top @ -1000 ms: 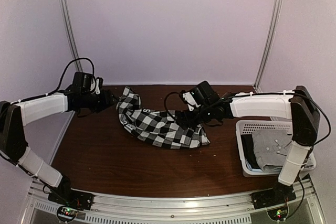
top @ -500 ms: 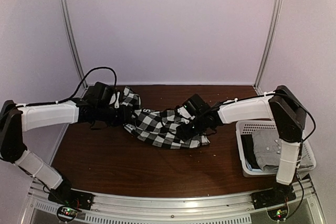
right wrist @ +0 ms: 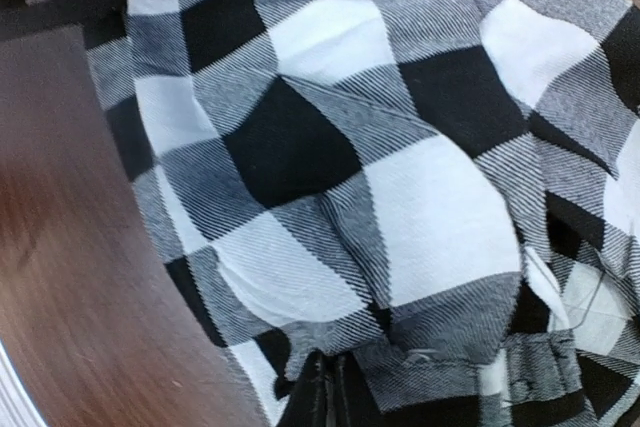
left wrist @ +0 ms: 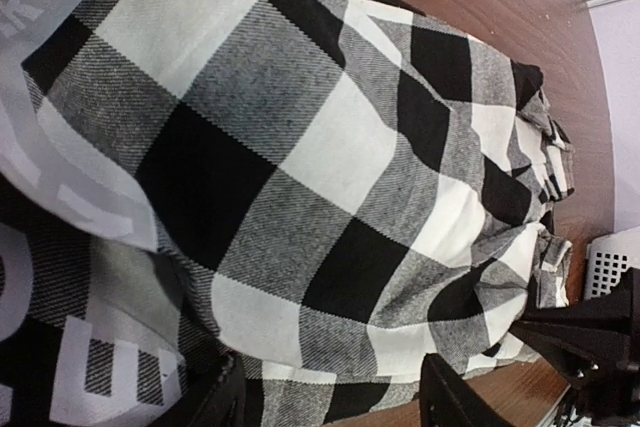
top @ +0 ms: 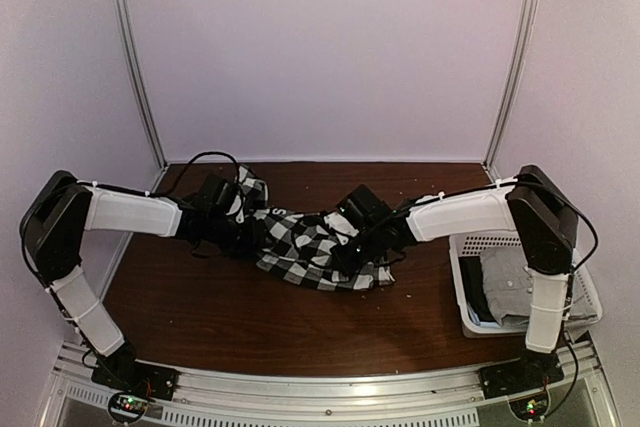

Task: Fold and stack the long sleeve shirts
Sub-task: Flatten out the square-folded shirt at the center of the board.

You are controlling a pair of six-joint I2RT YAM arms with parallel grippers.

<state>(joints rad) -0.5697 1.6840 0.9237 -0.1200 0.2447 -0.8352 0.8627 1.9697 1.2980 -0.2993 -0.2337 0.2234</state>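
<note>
dark brown wood table (top: pixel 300 332) fills the floor of a pale-walled booth in the top view. the checked shirt (top: pixel 300 242) lies crumpled across the table's middle. its long axis runs from the far left down toward the near right. the left gripper (top: pixel 243 230) is at the far-left end and the right gripper (top: pixel 347 252) is at the near-right end, so the cloth lies between them and each arm is nearer its own end. the grey shirt (top: pixel 505 282) sits in the white basket (top: pixel 500 242) at the right edge, well apart from both grippers.

from the left wrist, the checked shirt (left wrist: pixel 330 147) covers nearly the whole picture. the left gripper (left wrist: pixel 330 402) has its jaws apart with cloth bulging between them, not pinched. the body of the shirt stretches away ahead of the fingers toward the basket corner (left wrist: pixel 610 257).

from the right wrist, the right gripper (right wrist: pixel 328 397) has its jaws pressed together on a bunched fold of the checked shirt (right wrist: pixel 330 147). bare table (right wrist: pixel 70 247) shows on the left.

by my judgement the coming move turns on the left jaws closing on their end, so the two arms can draw the shirt out along that diagonal.
</note>
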